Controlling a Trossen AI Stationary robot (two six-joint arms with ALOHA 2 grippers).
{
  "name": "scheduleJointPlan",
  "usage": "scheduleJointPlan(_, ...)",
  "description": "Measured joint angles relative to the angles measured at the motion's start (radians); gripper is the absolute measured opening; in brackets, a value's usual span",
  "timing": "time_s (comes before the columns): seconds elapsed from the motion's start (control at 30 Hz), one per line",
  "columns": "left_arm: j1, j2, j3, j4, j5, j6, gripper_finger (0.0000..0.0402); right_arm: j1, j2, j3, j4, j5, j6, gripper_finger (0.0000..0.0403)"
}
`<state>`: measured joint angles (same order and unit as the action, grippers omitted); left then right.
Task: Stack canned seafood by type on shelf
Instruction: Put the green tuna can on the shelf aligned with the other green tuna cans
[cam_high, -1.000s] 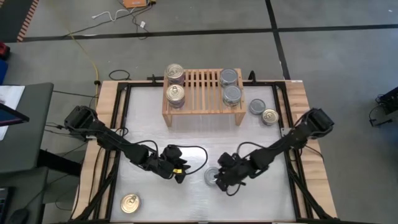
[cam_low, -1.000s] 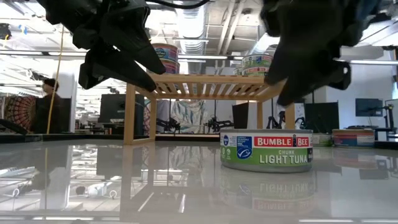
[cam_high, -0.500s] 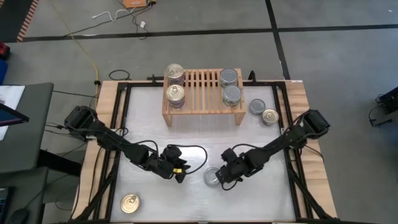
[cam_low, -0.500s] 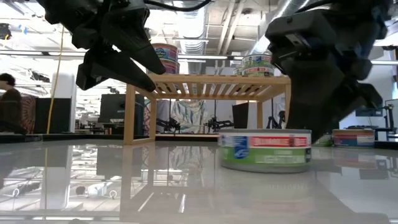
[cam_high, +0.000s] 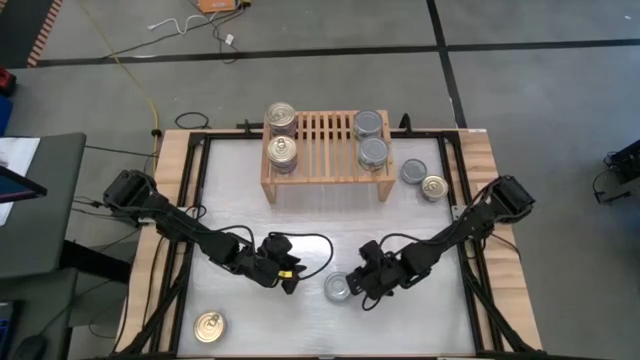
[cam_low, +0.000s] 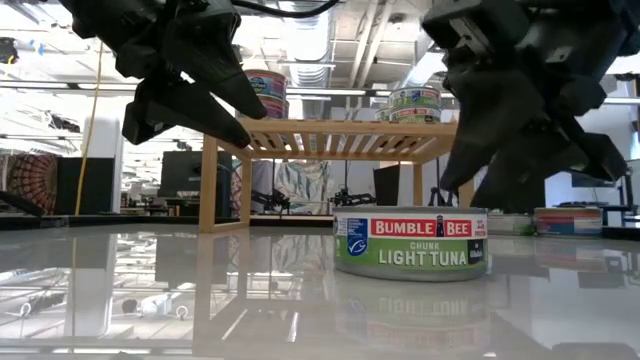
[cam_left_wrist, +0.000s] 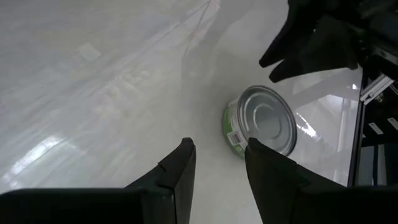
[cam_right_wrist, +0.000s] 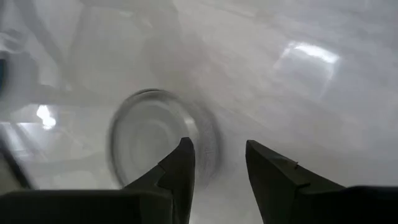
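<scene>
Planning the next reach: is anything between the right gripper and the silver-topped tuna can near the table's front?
Nothing visible. The right gripper sits right beside the tuna can, fingers apart, with only bare table around them. The left gripper waits on the can's other side.

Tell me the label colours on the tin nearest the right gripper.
Green with a red band and white lettering on the round flat tuna tin; low view.

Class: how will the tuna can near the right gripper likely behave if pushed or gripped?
The tuna can sits flat and squat, so it likely slides on the glossy table rather than tipping. Its smooth round metal wall may slip from the right gripper. Probably rigid.
</scene>
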<state>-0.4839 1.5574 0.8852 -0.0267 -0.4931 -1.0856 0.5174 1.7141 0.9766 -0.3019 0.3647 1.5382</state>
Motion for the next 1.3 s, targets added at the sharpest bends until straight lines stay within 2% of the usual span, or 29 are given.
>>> scheduleJointPlan(0.53,0.000,0.000,0.000,-0.006,0.000,0.000,0.0132,0.039,0.102,0.002,0.134,0.001,0.107,0.0163)
scheduleJointPlan(0.97,0.000,0.000,0.000,-0.006,0.000,-0.038,0.0132,0.038,0.101,0.002,0.136,0.014,0.076,0.0077)
scheduleJointPlan(1.3,0.000,0.000,0.000,-0.006,0.000,-0.095,0.0132,0.038,0.101,0.002,0.134,0.014,0.076,0.0070)
